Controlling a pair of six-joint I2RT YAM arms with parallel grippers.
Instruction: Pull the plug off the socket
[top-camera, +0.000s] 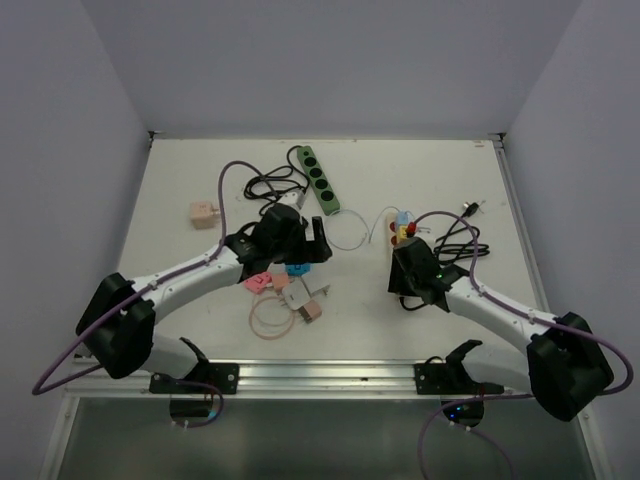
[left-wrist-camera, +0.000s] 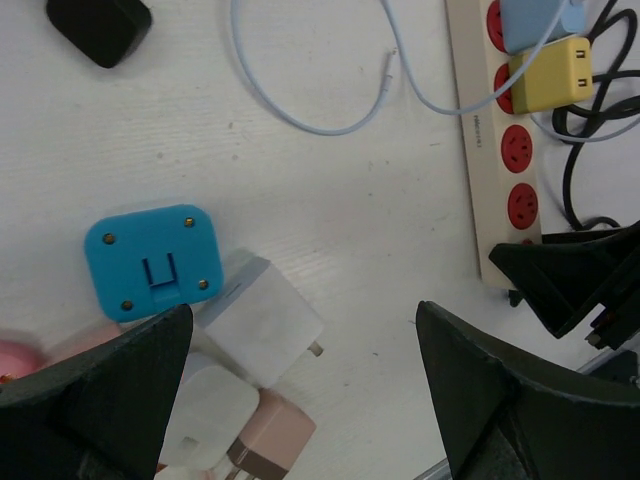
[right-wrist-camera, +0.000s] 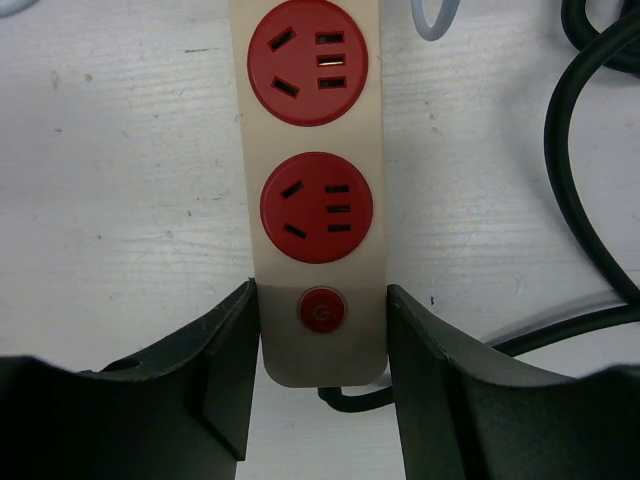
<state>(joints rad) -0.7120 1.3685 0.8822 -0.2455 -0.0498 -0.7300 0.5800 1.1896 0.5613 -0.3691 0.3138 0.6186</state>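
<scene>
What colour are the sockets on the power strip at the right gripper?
The sockets are red, on a cream power strip; the right wrist view shows it best.

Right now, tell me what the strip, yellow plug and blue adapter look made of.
The strip: likely moulded plastic, beige, low sheen, rounded corners; its red socket faces look matte plastic. The yellow plug: probably smooth plastic, slight sheen on its edges. The blue adapter: seemingly matte plastic, uniform colour, with metallic-looking screws at its corners.

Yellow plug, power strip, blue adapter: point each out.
yellow plug (left-wrist-camera: 552, 72), left wrist view, middle of its yellow top face.
power strip (right-wrist-camera: 312, 135), right wrist view, bare beige casing, mid-width.
blue adapter (left-wrist-camera: 152, 262), left wrist view, centre of its blue face.
</scene>
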